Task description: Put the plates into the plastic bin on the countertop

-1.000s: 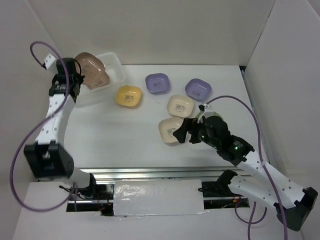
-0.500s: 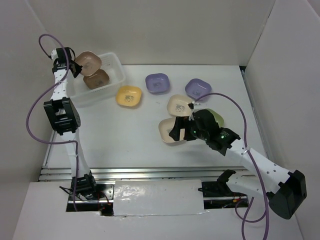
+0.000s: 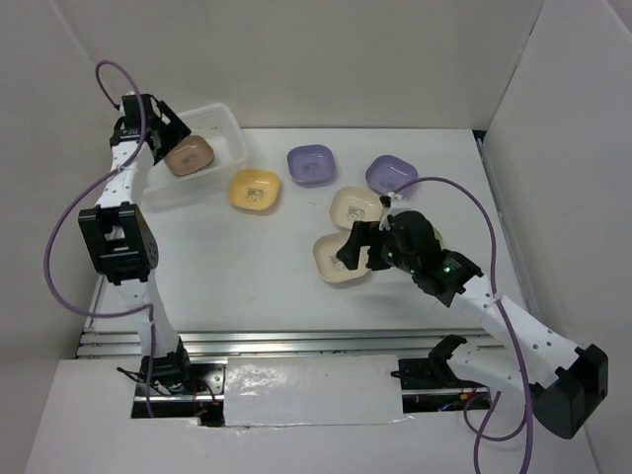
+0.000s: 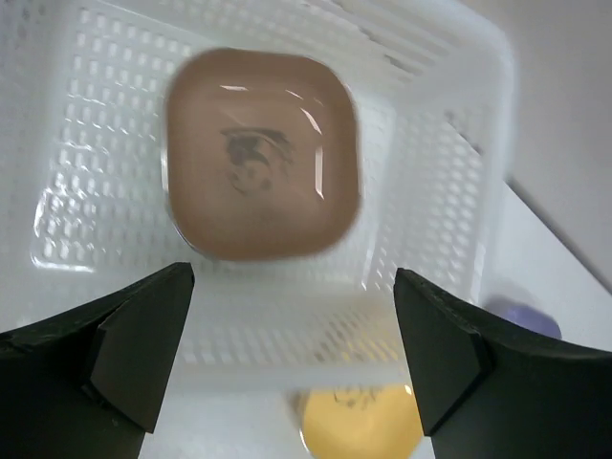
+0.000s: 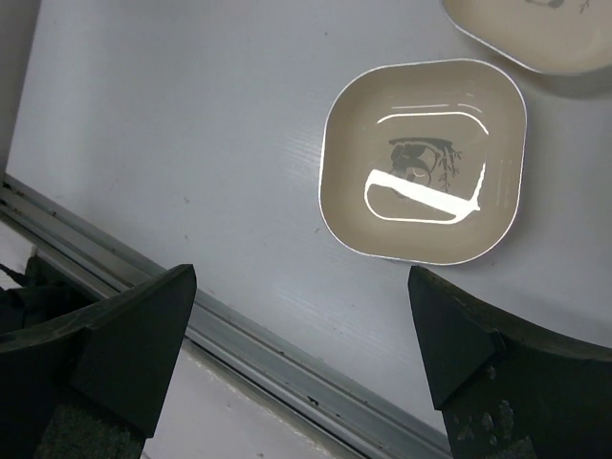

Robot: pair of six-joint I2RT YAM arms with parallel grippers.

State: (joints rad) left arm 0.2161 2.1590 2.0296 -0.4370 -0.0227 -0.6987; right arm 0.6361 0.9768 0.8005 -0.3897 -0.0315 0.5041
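Note:
A brown plate [image 4: 260,163] lies flat inside the plastic bin [image 4: 449,191], which stands at the back left of the countertop [image 3: 227,257]. My left gripper [image 3: 170,136] hangs above the bin, open and holding nothing. A yellow plate [image 3: 255,190] sits just right of the bin. Two purple plates [image 3: 311,164] [image 3: 392,175] sit further right. Two cream plates lie mid-table, one farther back [image 3: 355,207] and a nearer one [image 5: 423,161]. My right gripper [image 3: 354,249] hovers open above the nearer cream plate, with nothing between its fingers.
A metal rail [image 5: 239,335] runs along the countertop's front edge, close below the right gripper. White walls stand around the table on three sides. The left arm's purple cable [image 3: 59,247] loops out at the left.
The left gripper opened and let go of the brown plate, which now lies in the bin. The right gripper stayed over the nearer cream plate.

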